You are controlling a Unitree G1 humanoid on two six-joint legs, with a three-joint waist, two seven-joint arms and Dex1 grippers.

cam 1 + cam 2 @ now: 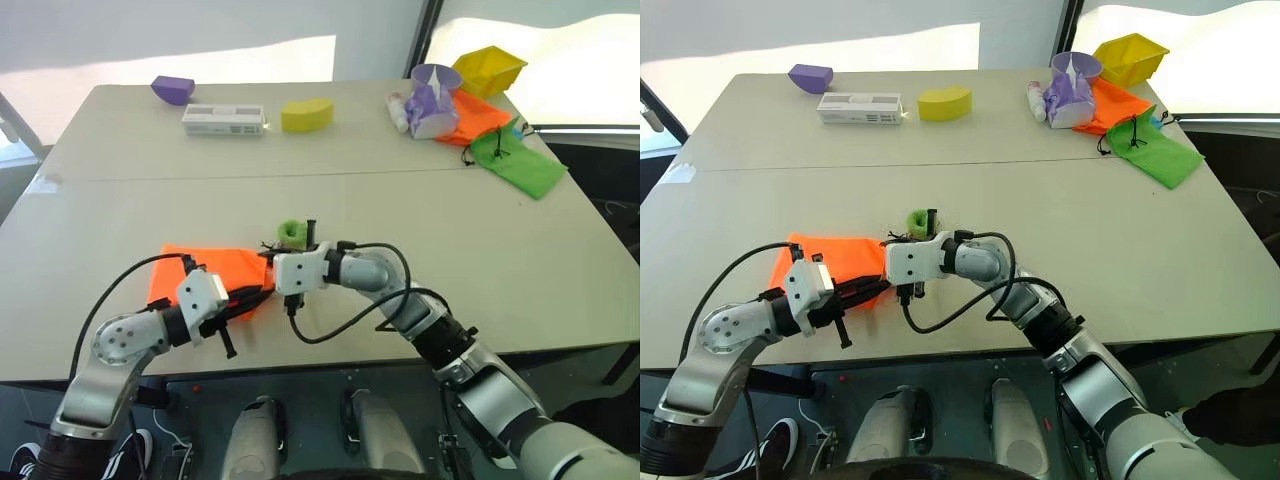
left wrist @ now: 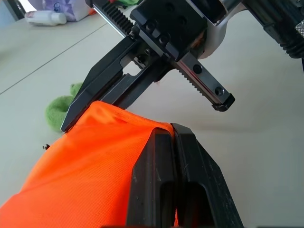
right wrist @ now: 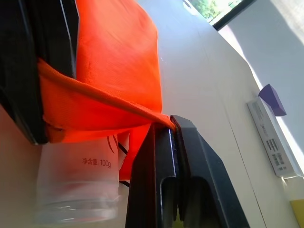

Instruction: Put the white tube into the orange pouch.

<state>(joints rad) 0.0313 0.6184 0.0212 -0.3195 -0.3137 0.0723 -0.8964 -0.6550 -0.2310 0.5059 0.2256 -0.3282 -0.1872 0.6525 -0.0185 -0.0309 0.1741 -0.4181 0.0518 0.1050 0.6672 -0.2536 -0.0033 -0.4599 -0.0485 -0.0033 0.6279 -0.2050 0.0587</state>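
The orange pouch (image 1: 215,268) is held up by its mouth near the table's front edge. Its black cord (image 1: 270,245) runs to a green ball (image 1: 292,233) just behind it. My left gripper (image 2: 173,130) is shut on one lip of the pouch's mouth. My right gripper (image 3: 172,122) is shut on the other lip, close beside it, so the rim is stretched between them. In the right wrist view the end of the white tube (image 3: 78,187), with small red print, shows under that stretched rim. The fabric hides the rest of the tube.
Along the far edge stand a purple block (image 1: 172,89), a flat white box (image 1: 223,120) and a yellow block (image 1: 306,115). At the back right are a white-and-pink bottle (image 1: 397,108), a purple container (image 1: 435,95), a yellow bin (image 1: 488,68), a darker orange pouch (image 1: 478,118) and a green pouch (image 1: 520,160).
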